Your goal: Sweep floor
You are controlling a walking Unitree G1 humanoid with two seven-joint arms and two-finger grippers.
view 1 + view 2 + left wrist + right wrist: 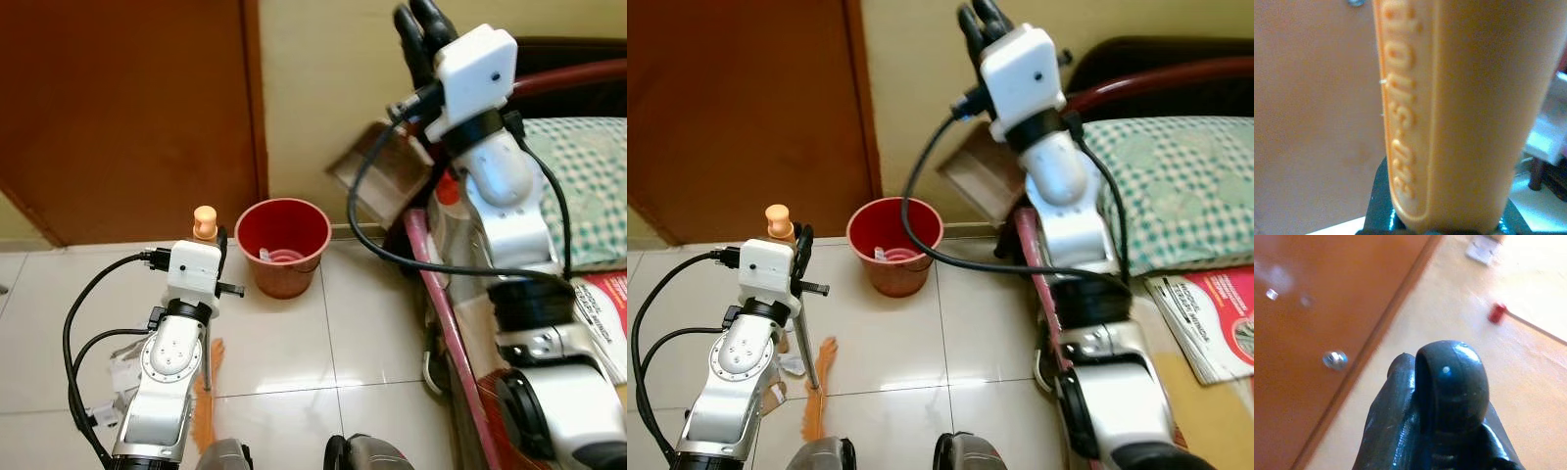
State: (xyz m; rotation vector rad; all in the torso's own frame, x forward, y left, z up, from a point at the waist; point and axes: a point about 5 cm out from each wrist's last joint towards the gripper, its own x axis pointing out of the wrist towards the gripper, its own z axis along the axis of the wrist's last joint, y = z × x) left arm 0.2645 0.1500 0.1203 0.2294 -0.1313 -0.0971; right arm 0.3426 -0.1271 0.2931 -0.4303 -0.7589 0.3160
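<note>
The left gripper (217,242) is clamped around the orange handle (204,222) of a broom, whose thin metal shaft (807,351) runs down to the white tiled floor (284,343) just left of the red bucket (284,245). The broom's orange head (816,397) lies on the tiles below and left of the bucket. In the left wrist view the handle (1459,112) sits close to the camera, with raised lettering along its side.

The bucket stands on the floor against the cream wall (313,88), just right of the brown door (118,108). A brown dustpan (387,171) hangs in the air to the right of the bucket. Farther right is a bed (1185,186) with a green checked cover, and a red magazine (1205,318) lies on it.

The right gripper (421,34) is raised high above and to the right of the bucket, in front of the wall, its fingers (1449,382) pressed together and holding the dustpan's handle.
</note>
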